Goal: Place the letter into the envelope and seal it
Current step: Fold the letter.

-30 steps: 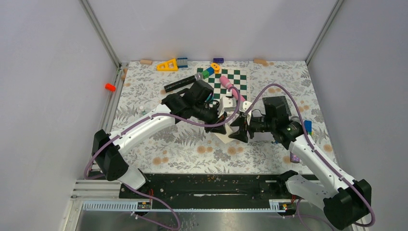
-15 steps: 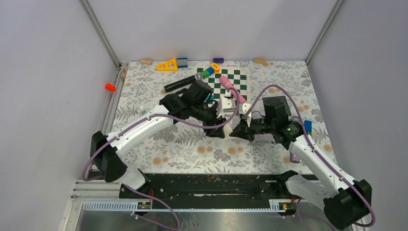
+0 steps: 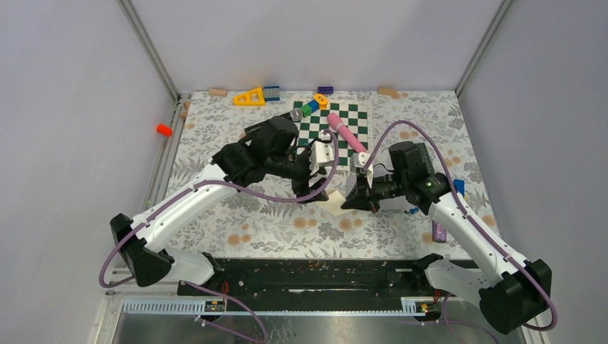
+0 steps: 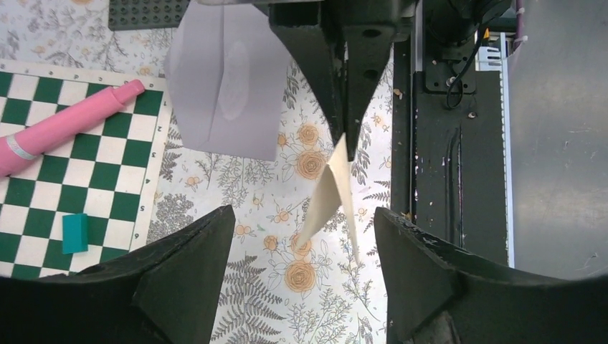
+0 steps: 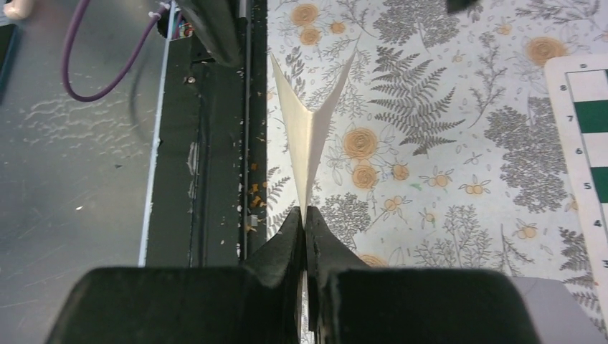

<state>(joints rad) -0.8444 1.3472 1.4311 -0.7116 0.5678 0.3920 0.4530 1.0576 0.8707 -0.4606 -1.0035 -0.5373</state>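
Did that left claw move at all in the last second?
Yes. The left gripper has risen a little and opened. It was in front of the middle of the chessboard and still is.

place: lab cell | signs: plain grey walls [image 3: 64, 143], aluminium frame [image 3: 149, 50], mounting rail [image 3: 308, 276]

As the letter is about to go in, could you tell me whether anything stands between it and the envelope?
Nothing visible does. The right claw is shut on the folded letter, and the envelope lies beside it, with only bare table between them. The left claw is open and touches neither.
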